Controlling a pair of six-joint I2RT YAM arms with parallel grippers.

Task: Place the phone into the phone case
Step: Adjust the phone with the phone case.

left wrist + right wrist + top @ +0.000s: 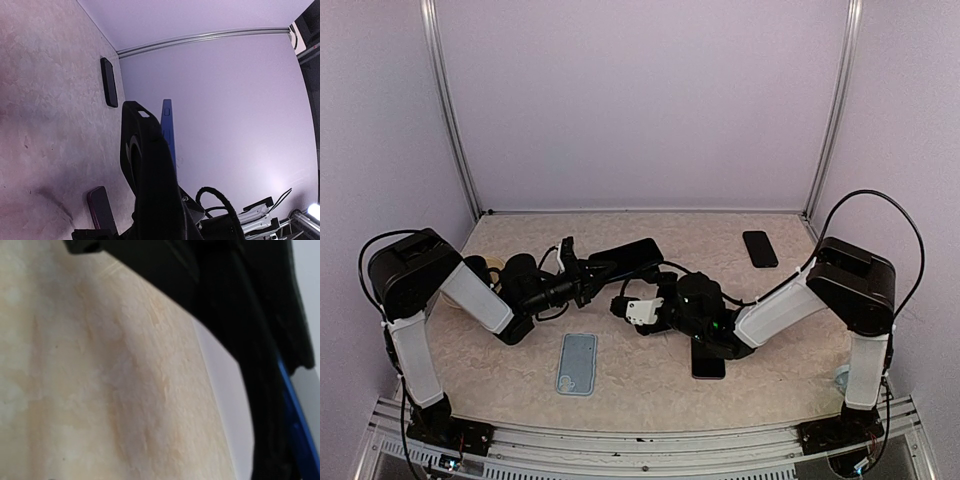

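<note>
My left gripper (pixel 588 274) is shut on a blue-edged phone and holds it on edge above the table. In the left wrist view my black finger fills the middle, with the phone's blue edge (pixel 167 125) behind it. My right gripper (pixel 624 300) is just below and in front of the phone; its jaws look apart and empty, and they cross its view's top and right. A dark phone (pixel 708 364) lies on the table under the right arm, and it also shows in the left wrist view (pixel 102 210).
A second black phone (pixel 759 248) lies at the back right, also in the left wrist view (pixel 109 82). A light blue case (pixel 577 363) lies flat near the front, left of centre. Purple walls and metal posts enclose the table (pixel 650 390).
</note>
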